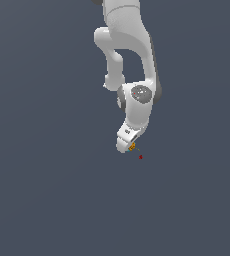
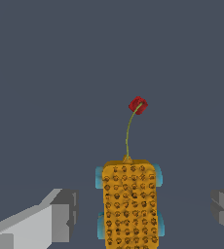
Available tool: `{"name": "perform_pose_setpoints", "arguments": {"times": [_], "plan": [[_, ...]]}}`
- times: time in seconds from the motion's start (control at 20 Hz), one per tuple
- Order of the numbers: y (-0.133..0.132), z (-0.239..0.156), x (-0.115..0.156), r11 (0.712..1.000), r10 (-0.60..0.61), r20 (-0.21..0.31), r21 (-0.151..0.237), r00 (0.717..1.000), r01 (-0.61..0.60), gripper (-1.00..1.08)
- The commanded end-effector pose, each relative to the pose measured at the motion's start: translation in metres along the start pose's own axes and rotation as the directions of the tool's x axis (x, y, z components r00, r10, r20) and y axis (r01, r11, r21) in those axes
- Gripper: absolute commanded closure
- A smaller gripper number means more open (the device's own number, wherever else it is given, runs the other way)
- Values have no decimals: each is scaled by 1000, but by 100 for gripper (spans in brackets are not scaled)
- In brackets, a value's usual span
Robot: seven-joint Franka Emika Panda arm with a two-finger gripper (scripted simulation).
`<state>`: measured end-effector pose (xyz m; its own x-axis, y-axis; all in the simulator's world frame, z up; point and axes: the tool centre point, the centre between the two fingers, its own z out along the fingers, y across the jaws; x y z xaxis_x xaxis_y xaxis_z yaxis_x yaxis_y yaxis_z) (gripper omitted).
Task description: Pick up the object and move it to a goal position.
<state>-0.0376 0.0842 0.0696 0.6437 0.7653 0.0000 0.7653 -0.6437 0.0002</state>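
The object (image 2: 130,204) is a small orange block speckled with dark dots, with pale blue knobs at its corners and a thin green stalk (image 2: 129,131) rising from one end to a red blob (image 2: 138,105). In the wrist view it lies between the two grey fingers (image 2: 60,214), with a clear gap on each side, so neither finger touches it. The gripper (image 1: 129,148) is thus open wide and has hold of nothing. In the exterior view the object (image 1: 132,147) shows as a tiny orange speck right at the tip of the white gripper, which points downward and leans toward that view's left. A tiny red dot (image 1: 140,157) sits just below the speck and toward the exterior view's right, near but apart from it. The white arm (image 1: 132,60) comes down from the top of the exterior view and bends at its joints above the gripper. The background is plain dark grey-blue in both views; whether the object rests on a surface cannot be told.
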Motion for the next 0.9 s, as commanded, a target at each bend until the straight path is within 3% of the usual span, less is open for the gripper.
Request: {"name": "perform_pose_setpoints", "arguments": {"times": [0.0, 0.45, 0.85], "plan": [[-3, 3, 0, 1000, -29, 0, 0, 1000, 29, -92], [-4, 9, 0, 999, -39, 0, 0, 999, 39, -92], [-5, 44, -1, 999, -44, 0, 0, 999, 44, -92]]}}
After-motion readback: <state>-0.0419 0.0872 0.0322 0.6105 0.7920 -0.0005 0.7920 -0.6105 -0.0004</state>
